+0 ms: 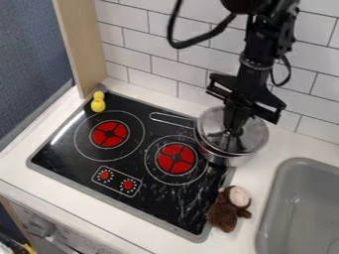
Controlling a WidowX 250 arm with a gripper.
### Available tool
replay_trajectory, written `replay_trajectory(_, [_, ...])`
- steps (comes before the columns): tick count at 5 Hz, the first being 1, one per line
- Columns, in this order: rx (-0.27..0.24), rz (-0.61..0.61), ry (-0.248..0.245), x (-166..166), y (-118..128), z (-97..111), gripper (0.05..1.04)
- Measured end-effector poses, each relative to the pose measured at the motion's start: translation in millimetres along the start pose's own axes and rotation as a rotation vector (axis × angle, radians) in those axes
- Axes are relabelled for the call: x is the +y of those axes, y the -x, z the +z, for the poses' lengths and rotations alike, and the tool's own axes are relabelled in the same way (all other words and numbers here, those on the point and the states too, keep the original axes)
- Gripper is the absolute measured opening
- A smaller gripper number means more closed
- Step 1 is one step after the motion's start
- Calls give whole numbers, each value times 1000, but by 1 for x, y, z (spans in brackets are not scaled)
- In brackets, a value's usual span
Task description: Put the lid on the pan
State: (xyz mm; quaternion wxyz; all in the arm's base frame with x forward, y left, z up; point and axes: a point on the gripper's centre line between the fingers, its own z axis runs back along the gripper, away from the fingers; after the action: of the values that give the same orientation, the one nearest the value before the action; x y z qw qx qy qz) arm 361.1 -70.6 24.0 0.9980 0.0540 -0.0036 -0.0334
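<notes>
Where the surface (pixel 286 145) borders the stove (pixel 155 206), the pan (pixel 228 159) stands under the lid (pixel 255 137), its knob (pixel 234 132) apparently pinched by your fingers (pixel 233 118); centre the lid, lower it level, and let go only once it seats evenly all round

The camera view is taken from a fixed position above the near side of the countertop (pixel 235 240), directed downward at a slant toward the white tile backsplash (pixel 136 47) on the far side. Orientation is oblique: the countertop's near edge and the base of the backsplash both run lower toward the right. Range is close. The black cooktop (pixel 155 201) fits fully within the frame; the gray sink (pixel 298 211) is cropped at the right and near borders.
</notes>
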Motion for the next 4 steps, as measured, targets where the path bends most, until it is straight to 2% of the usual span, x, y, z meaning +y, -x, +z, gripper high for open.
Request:
replay_trajectory(3, [-9, 16, -12, -1, -10, -4, 70])
replay_trajectory(4, [-8, 20, -11, -1, -9, -4, 231])
